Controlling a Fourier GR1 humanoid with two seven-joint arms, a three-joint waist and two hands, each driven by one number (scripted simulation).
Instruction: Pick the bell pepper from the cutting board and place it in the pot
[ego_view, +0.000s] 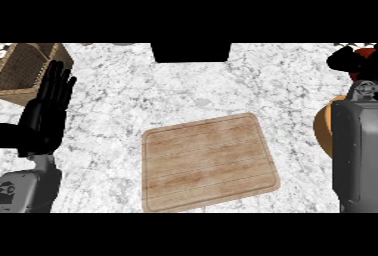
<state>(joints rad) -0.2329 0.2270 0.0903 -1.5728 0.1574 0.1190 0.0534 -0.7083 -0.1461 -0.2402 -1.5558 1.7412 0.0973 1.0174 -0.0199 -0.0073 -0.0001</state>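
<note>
A: Checking all surfaces for readable text. Are you seeing any?

B: None. The cutting board (209, 162) is showing only wood grain and grooves, with no brand mark.

A: The marble counter (221, 90)?

B: It is showing veining only, no labels or numbers.

A: The wicker basket (26, 70) and the grey forearm (358, 150)?

B: Both are carrying no legible writing. A dark marking is showing on the grey panel at lower left (11, 192), but it cannot be read.
</note>
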